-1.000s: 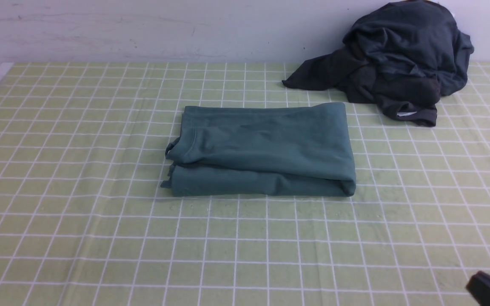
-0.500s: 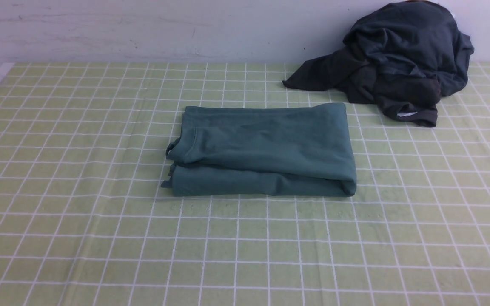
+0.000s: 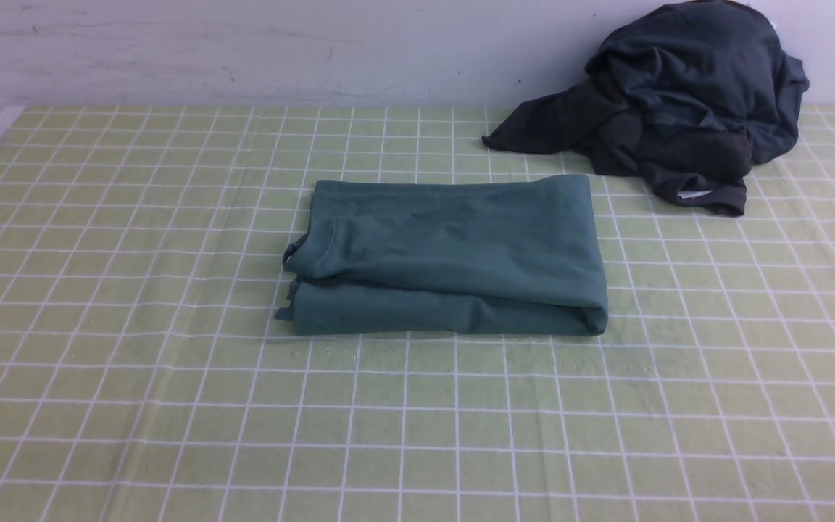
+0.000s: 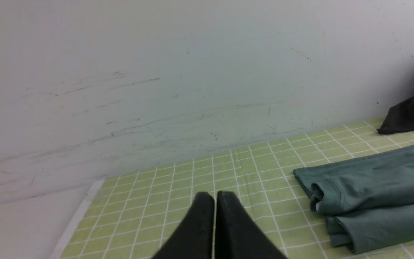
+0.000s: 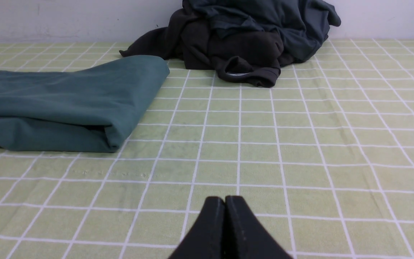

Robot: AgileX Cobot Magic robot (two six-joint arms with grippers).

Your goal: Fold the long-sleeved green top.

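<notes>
Front view: the green top (image 3: pixel 446 254) lies folded into a thick rectangle at the middle of the checked cloth (image 3: pixel 98 406), well apart from the dark heap (image 3: pixel 678 101) against the far wall on the right. Neither arm shows here. The fold looks finished; the likeliest upset is the bulky upper layer sliding or springing open along its loose left edge, where a cuff pokes out.

Left wrist view: the left gripper (image 4: pixel 214 196), fingers pressed together and empty, hovers over bare cloth to the left of the top (image 4: pixel 372 194). The rolled cuff at that edge sits proud, so a sweep rightward much lower than this could catch it and drag the layers apart.

Right wrist view: the right gripper (image 5: pixel 225 201), likewise closed on nothing, hangs well above the near cloth, right of the top (image 5: pixel 67 104). A low pass could ruck the cloth and tug the bundle askew.
</notes>
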